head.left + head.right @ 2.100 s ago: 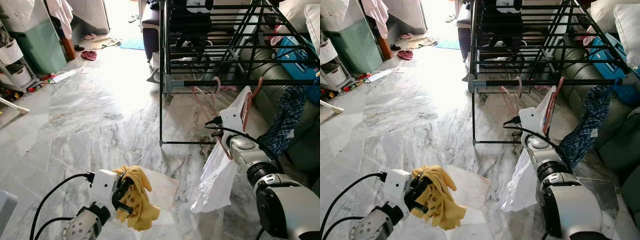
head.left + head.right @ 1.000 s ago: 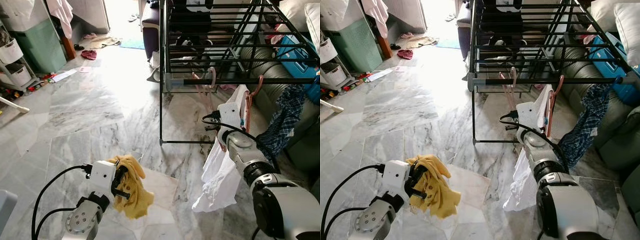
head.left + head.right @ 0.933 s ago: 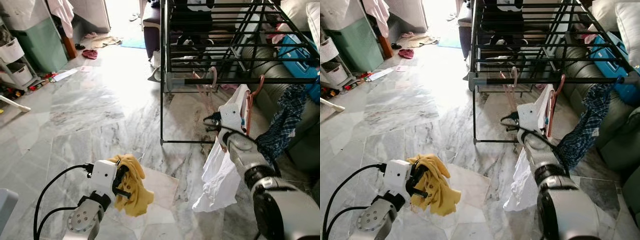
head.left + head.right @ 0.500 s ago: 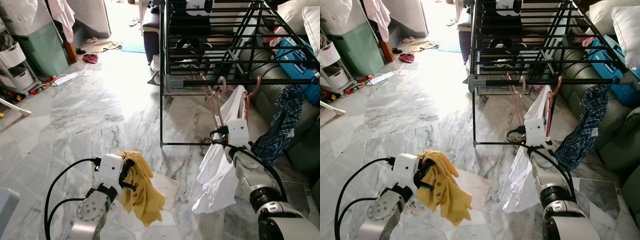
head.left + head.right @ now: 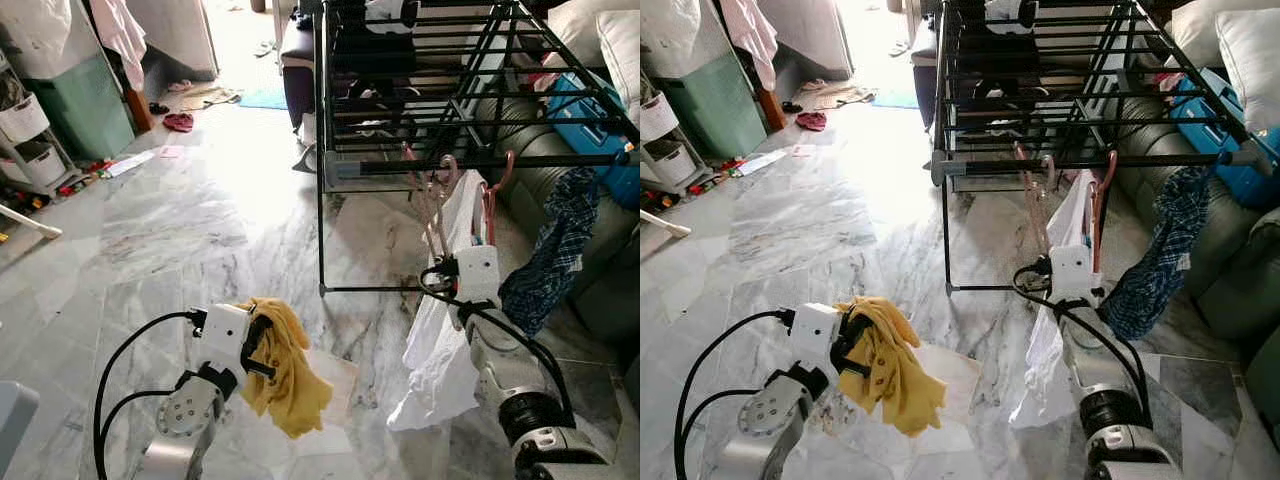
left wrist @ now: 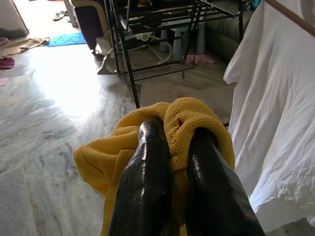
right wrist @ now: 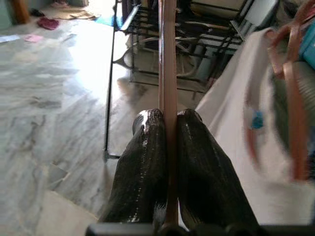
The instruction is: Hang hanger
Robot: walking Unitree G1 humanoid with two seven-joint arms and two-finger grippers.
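Below the black metal drying rack (image 5: 1060, 110): right tool (image 7: 166, 123) clamped on thin pink plastic hanger (image 7: 168, 64) beside white shirt (image 5: 1045, 345). Best lifted until hook clears front rail, then lowered gently. Left tool (image 6: 170, 135) gripping crumpled yellow cloth (image 5: 285, 365).

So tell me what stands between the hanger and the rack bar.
Nothing visible does. The right gripper is shut on the hanger beside the white shirt; its hook is right at the rack bar. Other pink hangers hang beside it on the bar, not in its way.
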